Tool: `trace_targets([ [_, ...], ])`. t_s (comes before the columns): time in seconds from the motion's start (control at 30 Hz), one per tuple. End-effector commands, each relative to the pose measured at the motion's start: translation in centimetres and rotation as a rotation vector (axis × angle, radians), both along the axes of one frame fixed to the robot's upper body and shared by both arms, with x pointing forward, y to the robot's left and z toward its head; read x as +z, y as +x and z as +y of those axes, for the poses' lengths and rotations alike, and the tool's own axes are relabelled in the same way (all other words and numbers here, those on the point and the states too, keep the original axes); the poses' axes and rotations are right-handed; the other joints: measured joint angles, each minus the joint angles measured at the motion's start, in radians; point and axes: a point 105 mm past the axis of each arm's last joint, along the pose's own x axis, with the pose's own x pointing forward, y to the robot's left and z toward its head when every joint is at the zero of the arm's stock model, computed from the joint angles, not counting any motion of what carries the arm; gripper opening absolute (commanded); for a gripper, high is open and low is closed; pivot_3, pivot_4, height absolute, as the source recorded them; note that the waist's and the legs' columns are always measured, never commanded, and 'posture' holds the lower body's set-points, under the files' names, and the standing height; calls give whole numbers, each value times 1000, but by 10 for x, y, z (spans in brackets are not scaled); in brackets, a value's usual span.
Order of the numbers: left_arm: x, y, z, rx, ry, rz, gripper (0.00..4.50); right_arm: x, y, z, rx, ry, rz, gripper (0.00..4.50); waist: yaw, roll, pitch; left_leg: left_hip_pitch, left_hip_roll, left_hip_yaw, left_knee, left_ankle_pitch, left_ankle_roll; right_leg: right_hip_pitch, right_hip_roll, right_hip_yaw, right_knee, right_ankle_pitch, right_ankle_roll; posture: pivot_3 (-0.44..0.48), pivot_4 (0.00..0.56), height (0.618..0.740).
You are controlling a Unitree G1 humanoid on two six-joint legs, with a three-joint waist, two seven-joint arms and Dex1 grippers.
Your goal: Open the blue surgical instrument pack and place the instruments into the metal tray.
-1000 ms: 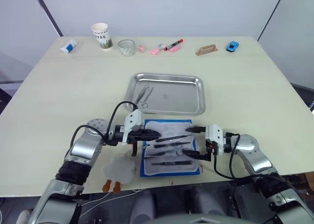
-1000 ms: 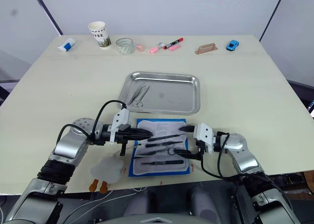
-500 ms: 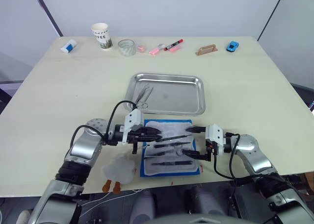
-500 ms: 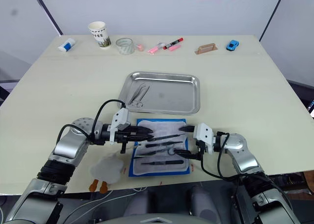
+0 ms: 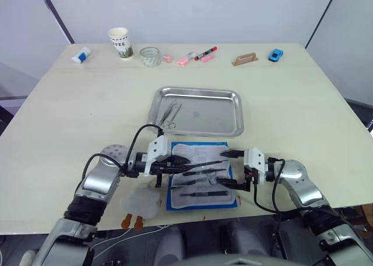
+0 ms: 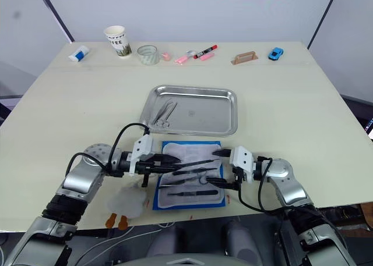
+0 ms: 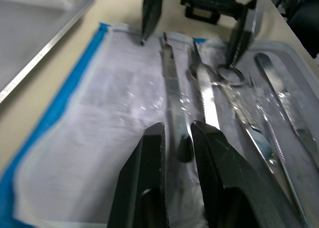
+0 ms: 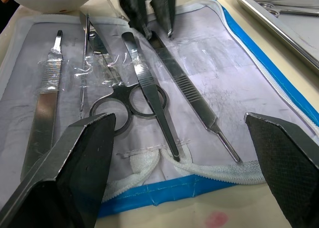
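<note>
- At the near edge of the table [image 5: 70,103], the pack [image 5: 201,175] lies open and flat between our two grippers, just in front of the tray [image 5: 198,111]; its pale lining faces up inside a blue border
- Our left gripper [image 7: 176,136] is down over the pack's left part, jaws nearly closed around the end of one slim ridged tool [image 7: 174,96]; whether it is truly pinched we cannot tell
- Our right gripper [image 5: 234,169] waits at the pack's right edge, jaws spread wide and holding nothing
- We count about five tools on the lining: the ridged one, another slim one with a grooved grip [image 8: 192,97], one pair of scissors [image 8: 128,101], a thin probe [image 8: 85,63] and a flat handle [image 8: 48,91]; some overlap, so the count is approximate
- One pair of ring-handled instruments [image 5: 171,114] already lies in the tray's left part
- We judge the tools light, stiff and slippery, lying flat with little to get under; clear film [image 8: 104,63] crosses several, so they may snag on lifting
- Best hold: across the ridged grip, or across the scissors near the rings
</note>
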Motion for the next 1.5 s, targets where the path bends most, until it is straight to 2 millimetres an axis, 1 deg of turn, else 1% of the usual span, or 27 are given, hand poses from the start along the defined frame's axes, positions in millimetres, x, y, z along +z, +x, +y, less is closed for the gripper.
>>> trace_targets([
  [0.03, 9, 0, -4, -19, -23, -32, 890, -57, -12, -15, -73, -175, 160, 4500, 0, 0, 0, 0, 0, 0, 0, 0, 0, 0, 0, 0, 0, 0, 0, 0, 150, 737],
  [0.2, 12, 2, -4, -4, -39, -61, 890, -57, -12, -15, -73, -175, 161, 4500, 0, 0, 0, 0, 0, 0, 0, 0, 0, 0, 0, 2, 0, 0, 0, 0, 150, 737],
  [0.37, 9, 4, -3, 14, -30, -88, 890, -57, -12, -15, -73, -174, 160, 4500, 0, 0, 0, 1, 0, 0, 0, 0, 0, 0, 0, 2, 0, 0, 0, 0, 150, 737],
  [0.53, 7, -1, -2, -4, -26, -47, 890, -57, -12, -15, -73, -174, 161, 4500, 0, 0, 0, 1, 0, 1, -1, 0, 0, 0, 0, 2, 0, 0, 0, 0, 150, 737],
  [0.73, 6, 3, -1, 14, -18, -92, 890, -57, -12, -15, -74, -173, 160, 4500, 0, 0, 0, 1, 0, 1, -1, 0, 0, 0, 0, 2, 0, 0, 0, 0, 150, 737],
  [0.93, 7, 2, 0, 13, -28, -50, 890, -57, -12, -15, -76, -174, 160, 4500, 0, 0, 0, 2, 0, 1, -2, 0, 0, 0, 0, 2, 0, 0, 0, 0, 150, 737],
  [0.97, 8, 2, 0, 13, -32, -48, 1426, -57, -12, -15, -76, -175, 160, 4500, 0, 0, 0, 2, 0, 1, -2, 0, 0, 0, 0, 2, 0, 0, 0, 0, 150, 737],
  [1.03, 11, 5, 0, 27, -35, -83, 2092, -57, -12, -15, -76, -174, 161, 4500, 0, 0, 0, 3, 0, 1, -3, 0, 0, 0, 0, 2, 0, 0, 0, 0, 150, 737],
  [1.1, 12, 8, -1, 44, -40, -111, 3145, -57, -12, -14, -76, -174, 161, 4500, 0, 0, 0, 3, 0, 1, -3, 0, 0, 0, 0, 2, 0, 0, 0, 0, 150, 737],
  [1.13, 12, 9, -1, 46, -43, -113, 3556, -57, -12, -14, -76, -174, 161, 4500, 0, 0, 0, 3, 0, 1, -3, 0, 0, 0, 0, 3, 0, 0, 0, 0, 150, 737],
  [1.5, 10, 6, 0, 34, -32, -95, 3556, -58, -11, -14, -77, -174, 160, 4500, 0, 0, 0, 4, 0, 2, -3, 0, 0, 0, 0, 3, 0, 0, 0, 0, 150, 737],
])
